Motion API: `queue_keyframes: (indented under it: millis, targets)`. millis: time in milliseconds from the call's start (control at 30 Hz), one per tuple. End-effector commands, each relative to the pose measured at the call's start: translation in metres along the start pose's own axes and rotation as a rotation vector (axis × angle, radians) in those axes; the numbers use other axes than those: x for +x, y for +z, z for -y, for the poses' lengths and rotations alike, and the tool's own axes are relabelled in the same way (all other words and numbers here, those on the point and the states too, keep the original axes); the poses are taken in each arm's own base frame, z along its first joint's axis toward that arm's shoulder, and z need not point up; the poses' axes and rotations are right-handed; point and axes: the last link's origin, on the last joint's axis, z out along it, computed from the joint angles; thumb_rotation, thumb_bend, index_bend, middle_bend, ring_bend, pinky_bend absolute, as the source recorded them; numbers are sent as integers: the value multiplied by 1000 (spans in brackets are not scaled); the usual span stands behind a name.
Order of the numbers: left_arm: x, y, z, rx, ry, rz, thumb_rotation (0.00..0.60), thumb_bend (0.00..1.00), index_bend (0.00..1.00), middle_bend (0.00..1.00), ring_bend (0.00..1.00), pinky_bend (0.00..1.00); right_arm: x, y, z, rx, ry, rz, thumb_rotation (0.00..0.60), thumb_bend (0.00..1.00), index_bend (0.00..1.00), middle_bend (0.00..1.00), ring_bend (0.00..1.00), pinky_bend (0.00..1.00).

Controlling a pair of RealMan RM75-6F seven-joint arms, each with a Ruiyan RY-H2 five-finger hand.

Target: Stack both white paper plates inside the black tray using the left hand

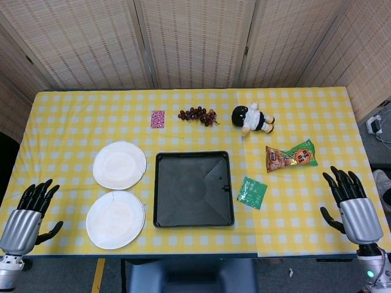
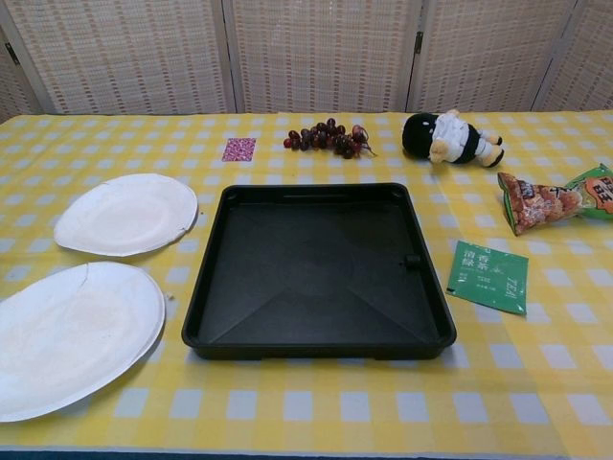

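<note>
Surface is covered in a yellow-and-white checked cloth, woven reed screens closing off the room behind it. Black tray sits mid-surface near the front edge, nothing inside. Both white plates lie to its left, not stacked: far plate just beside the tray's upper left corner, near plate below it toward the front edge, their rims almost touching; chest view shows a small crack in the near plate's rim

Left hand hangs off the front left corner, fingers apart, holding nothing, well apart from both plates. Right hand sits at the front right edge, fingers spread, also holding nothing

Other stuff: green sachet just right of the tray, orange-green snack bag further right and back, plush doll lying on its side behind that, bunch of dark grapes behind the tray, small pink packet left of the grapes. Nothing lies between the plates and the tray
</note>
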Motion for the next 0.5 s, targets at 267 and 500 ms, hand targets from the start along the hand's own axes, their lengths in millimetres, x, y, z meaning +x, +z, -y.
queue_keyframes:
  millis: [267,500]
  targets:
    - [-7,-4,-10,-38,-39,49,600,315,63,2,0,46,2,-5,3,15,20,1,600,365,0,0,0,0]
    - [-16,-19,-19,-90,-32,158,600,313,97,139,120,387,0,-6,5,17,12,14,600,366,0,0,0,0]
